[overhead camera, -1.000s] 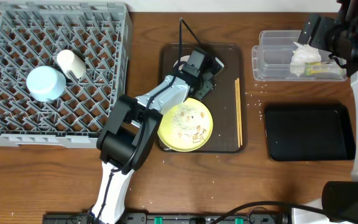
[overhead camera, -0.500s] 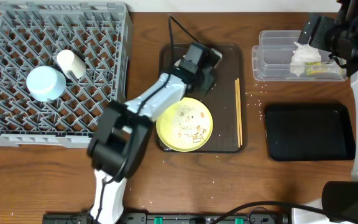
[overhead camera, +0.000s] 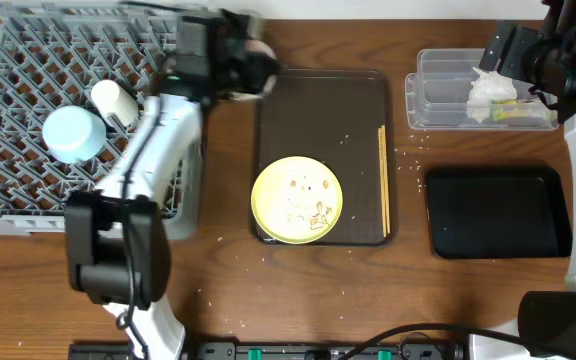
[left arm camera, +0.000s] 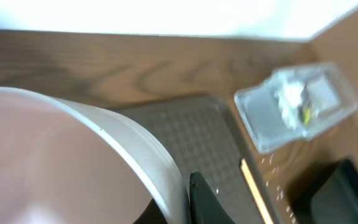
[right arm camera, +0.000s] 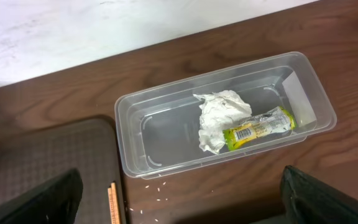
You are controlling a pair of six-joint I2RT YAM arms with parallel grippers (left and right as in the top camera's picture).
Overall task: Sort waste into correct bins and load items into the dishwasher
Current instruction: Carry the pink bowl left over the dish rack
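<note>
Pinching a white bowl by its rim in my left claw, I hold it just off the far right corner of the dish rack for loading, while my right claw hangs spread wide over the clear tub, free for the next pick.

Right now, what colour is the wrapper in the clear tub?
Green, with a pale barcode label; the wrapper shows best in the right wrist view.
</note>
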